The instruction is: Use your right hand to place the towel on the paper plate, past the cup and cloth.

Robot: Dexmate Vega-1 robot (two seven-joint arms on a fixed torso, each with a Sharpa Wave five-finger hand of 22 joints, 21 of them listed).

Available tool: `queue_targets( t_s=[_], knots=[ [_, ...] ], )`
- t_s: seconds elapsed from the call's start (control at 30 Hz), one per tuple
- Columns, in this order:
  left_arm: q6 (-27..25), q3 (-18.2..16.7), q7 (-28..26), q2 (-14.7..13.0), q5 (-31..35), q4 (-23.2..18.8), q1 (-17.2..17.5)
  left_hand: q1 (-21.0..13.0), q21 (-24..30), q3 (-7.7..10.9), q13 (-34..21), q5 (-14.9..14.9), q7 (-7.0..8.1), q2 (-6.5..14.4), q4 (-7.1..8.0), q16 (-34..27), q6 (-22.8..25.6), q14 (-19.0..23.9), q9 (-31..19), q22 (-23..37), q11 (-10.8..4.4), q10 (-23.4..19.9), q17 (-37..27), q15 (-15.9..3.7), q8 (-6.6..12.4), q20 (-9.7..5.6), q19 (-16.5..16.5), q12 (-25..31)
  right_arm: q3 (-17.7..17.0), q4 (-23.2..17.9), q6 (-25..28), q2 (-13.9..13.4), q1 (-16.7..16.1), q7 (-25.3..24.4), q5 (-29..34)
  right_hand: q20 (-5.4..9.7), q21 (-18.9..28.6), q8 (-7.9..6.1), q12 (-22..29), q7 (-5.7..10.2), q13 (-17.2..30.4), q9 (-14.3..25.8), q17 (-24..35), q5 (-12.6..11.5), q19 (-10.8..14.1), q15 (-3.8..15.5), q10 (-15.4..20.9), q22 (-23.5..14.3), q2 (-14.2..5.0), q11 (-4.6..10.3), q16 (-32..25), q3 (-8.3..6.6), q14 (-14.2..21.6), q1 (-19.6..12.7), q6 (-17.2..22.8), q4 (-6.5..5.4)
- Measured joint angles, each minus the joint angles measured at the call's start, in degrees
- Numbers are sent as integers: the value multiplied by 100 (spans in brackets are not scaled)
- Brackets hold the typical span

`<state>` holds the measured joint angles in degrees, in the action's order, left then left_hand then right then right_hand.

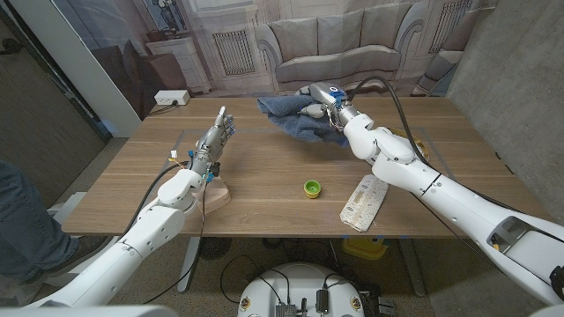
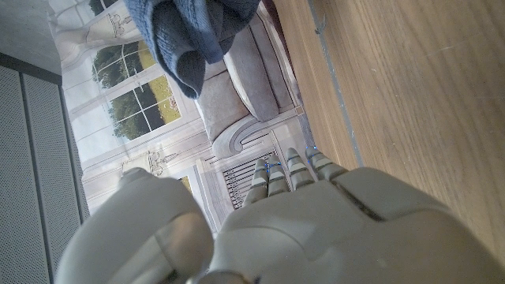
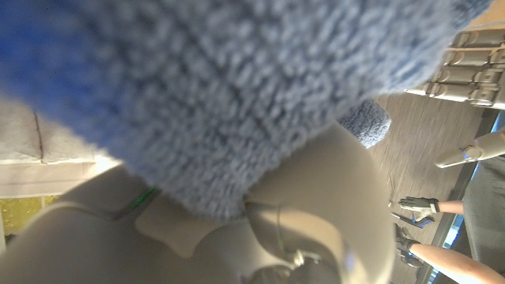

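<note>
At the table's far edge, right hand (image 1: 322, 107) grips the blue towel (image 1: 284, 113) — fingers mostly hidden.

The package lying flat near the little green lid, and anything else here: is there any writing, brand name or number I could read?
No text can be read in any view.
The white package: faint marks on its face, too small and blurred to read.
The green lid: no lettering shows.
The blue towel held by the right hand: no label visible.
</note>
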<state>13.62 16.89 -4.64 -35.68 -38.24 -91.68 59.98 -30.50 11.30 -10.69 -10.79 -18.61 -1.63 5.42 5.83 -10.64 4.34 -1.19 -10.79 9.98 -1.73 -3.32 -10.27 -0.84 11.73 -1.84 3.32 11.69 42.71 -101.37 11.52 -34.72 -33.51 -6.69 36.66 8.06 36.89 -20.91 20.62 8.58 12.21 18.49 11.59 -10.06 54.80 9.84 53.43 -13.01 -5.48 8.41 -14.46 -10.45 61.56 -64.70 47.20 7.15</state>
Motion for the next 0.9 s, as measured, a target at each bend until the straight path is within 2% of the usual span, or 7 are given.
queue_targets(
  t_s=[0.9],
  knots=[
    [-68, -9, 8, -73, 1, -114, 25, -23, 0, -22, 0, 0, 0, 23, -21, 0, 0, 0, 0, 0, 0, 0, 0, 0, 0, 0, 0, 0, -259, -246, 445, -266, -266, -204, -149, 0, 37, 45, 21, 33, -8, 28, 2, -11, 0, 13, -1, 14, 0, 1, 21, 7, 12, 0, 30, -7]
  ],
)
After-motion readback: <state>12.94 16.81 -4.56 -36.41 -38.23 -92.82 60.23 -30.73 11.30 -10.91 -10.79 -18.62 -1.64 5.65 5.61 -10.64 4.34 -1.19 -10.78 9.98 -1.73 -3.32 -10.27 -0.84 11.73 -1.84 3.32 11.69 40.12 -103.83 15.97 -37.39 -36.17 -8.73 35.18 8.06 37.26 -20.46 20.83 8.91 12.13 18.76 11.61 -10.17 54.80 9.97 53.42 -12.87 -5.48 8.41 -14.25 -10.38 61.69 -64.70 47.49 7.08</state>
